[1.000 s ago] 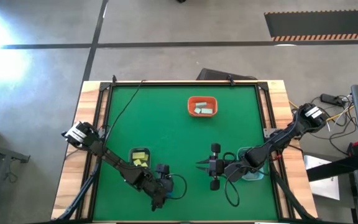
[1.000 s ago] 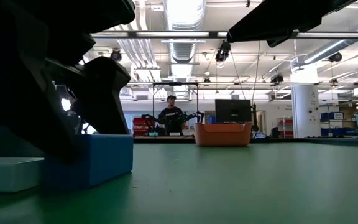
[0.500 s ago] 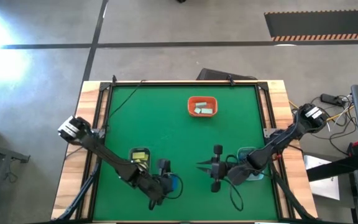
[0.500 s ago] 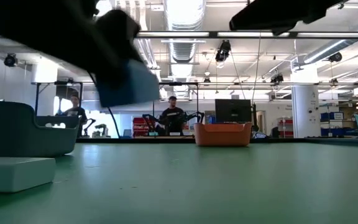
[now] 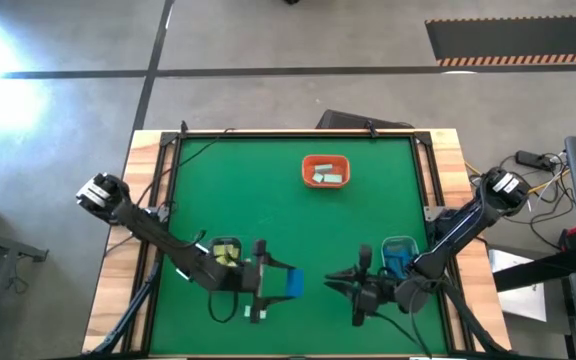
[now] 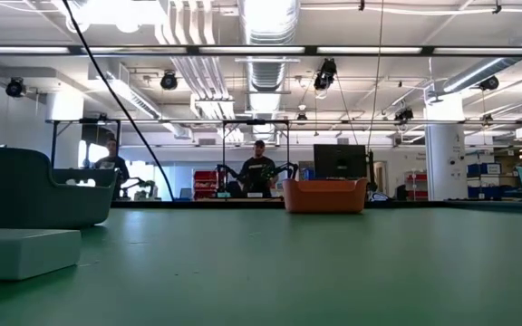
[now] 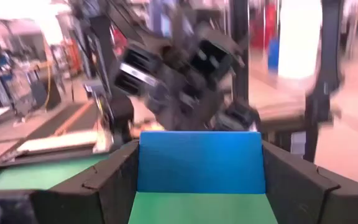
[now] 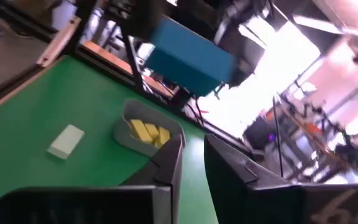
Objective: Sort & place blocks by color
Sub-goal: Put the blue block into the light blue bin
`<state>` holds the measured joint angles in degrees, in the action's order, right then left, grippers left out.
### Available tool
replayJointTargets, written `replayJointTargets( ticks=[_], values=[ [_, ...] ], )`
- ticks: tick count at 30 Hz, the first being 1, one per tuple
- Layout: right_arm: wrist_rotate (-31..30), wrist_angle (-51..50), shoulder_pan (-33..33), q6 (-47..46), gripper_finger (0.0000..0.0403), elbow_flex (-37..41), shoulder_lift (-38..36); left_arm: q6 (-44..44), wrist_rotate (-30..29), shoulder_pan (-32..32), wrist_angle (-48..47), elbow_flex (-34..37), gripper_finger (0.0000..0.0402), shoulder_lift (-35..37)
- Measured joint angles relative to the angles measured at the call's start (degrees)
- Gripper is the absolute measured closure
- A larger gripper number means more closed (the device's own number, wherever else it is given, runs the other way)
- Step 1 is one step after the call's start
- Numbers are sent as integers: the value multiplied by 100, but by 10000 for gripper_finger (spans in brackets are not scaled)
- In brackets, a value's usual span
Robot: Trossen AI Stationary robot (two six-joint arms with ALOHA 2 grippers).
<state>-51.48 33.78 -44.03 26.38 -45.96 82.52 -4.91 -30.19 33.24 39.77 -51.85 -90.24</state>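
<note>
My left gripper (image 5: 280, 283) is shut on a blue block (image 5: 291, 283) above the table's near middle. The block also shows in the left wrist view (image 7: 201, 162) and in the right wrist view (image 8: 188, 59). My right gripper (image 5: 334, 285) faces it from the right, empty, with a narrow gap between its fingers (image 8: 192, 163). A grey bin (image 5: 226, 252) holds yellow blocks (image 8: 146, 132). A mint block (image 6: 21, 252) lies flat on the table; it also shows in the right wrist view (image 8: 66, 142). An orange tray (image 5: 325, 170) holds mint blocks. My left gripper pinches the blue block by two opposite sides (image 7: 143, 163) between its two fingers (image 7: 114, 180). The fingers lie about level and point toward the table's right. The block is lifted clear of the table.
A bluish bin (image 5: 398, 255) stands at the near right, beside my right arm. The orange tray (image 6: 324, 195) stands at the far middle. The green mat between the tray and the grippers is bare. People stand in the room far behind the table.
My left gripper has lifted the blue block off the table, out of the low view, and carried it toward the table's right. The mint block stays where it lay. My right gripper has gone toward the table's near edge.
</note>
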Motion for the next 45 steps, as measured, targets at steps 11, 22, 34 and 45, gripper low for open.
replayJointTargets(
  ticks=[11, 22, 34, 45],
  values=[
    [343, 2, 151, 2326, 263, -881, 298, 902, 11, -95, 2280, 734, 133, 0],
    [43, 6, 443, 3234, 207, -1877, 927, 1215, -10, -132, 2474, 653, 133, -4],
    [-422, 154, 738, 3630, 207, -2606, 1450, 1470, -34, -142, 2787, 649, 133, -4],
    [-147, 134, 866, 3787, 266, -2665, 1434, 1564, -37, -140, 2856, 676, 115, -4]
  ],
)
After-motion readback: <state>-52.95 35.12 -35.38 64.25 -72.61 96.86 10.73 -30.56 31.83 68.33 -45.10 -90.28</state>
